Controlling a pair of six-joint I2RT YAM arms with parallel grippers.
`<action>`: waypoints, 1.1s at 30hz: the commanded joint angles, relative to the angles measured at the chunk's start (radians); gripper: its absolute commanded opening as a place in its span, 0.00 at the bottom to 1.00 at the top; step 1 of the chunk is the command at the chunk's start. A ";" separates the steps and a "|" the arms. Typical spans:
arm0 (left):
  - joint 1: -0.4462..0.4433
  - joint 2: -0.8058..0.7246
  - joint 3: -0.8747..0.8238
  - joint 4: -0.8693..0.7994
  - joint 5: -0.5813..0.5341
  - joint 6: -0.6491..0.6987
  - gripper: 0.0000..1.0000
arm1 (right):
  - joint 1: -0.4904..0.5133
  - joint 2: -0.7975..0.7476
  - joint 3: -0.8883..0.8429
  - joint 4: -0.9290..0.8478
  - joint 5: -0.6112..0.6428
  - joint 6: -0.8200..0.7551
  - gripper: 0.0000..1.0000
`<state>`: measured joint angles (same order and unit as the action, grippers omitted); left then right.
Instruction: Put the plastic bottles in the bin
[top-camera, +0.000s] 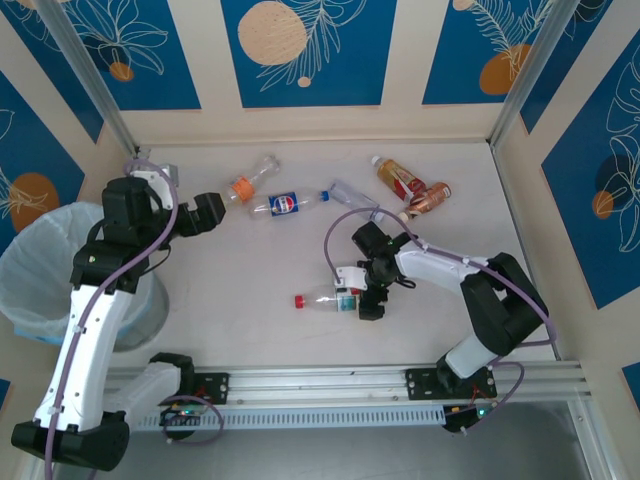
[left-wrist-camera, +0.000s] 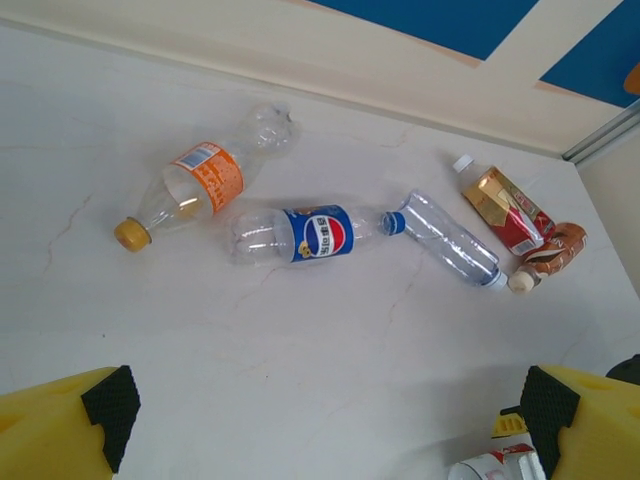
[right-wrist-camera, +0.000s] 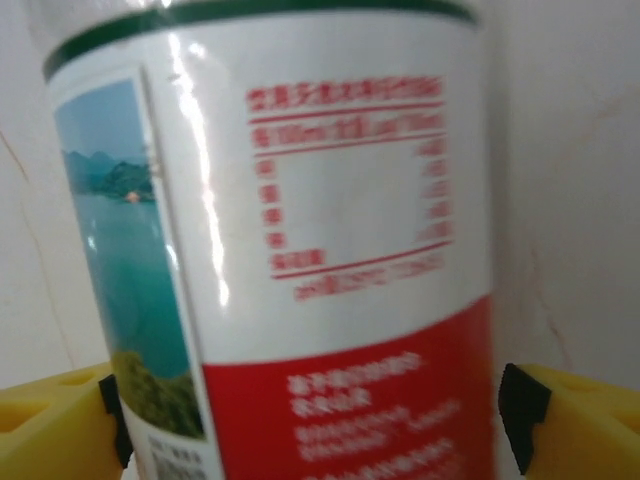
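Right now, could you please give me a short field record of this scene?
bin: at table's left edge, bag-lined
bottles on table: six
red-capped bottle: lying flat, nearest the arms
right pincer: straddling red-capped bottle's label, pads beside it
left pincer: open, holding nothing, near orange-capped bottle
far cluster: Pepsi bottle, three more on the right

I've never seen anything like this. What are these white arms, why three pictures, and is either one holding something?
Two robot arms are bolted at a table's near edge. One camera looks down from above; one rides each wrist. The left gripper hovers open near the orange-label bottle and the blue-label bottle. The right gripper straddles a red-capped bottle, its yellow fingers on either side of the label; whether it has gripped is unclear. The bag-lined bin waits on the left.
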<state>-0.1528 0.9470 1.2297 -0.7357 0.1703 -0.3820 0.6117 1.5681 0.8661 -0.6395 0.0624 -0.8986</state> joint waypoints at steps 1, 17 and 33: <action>-0.011 -0.017 -0.009 0.020 -0.010 0.028 0.99 | 0.014 0.023 -0.024 0.026 0.014 -0.034 0.89; -0.012 0.002 -0.044 0.045 -0.040 0.001 0.99 | 0.028 0.033 -0.027 0.018 -0.004 0.000 0.70; -0.014 0.032 -0.106 0.141 0.077 -0.062 0.99 | 0.015 0.007 -0.009 0.065 -0.082 0.123 0.51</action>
<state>-0.1539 0.9699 1.1469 -0.6548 0.1886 -0.4026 0.6312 1.5852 0.8505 -0.5911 0.0399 -0.8185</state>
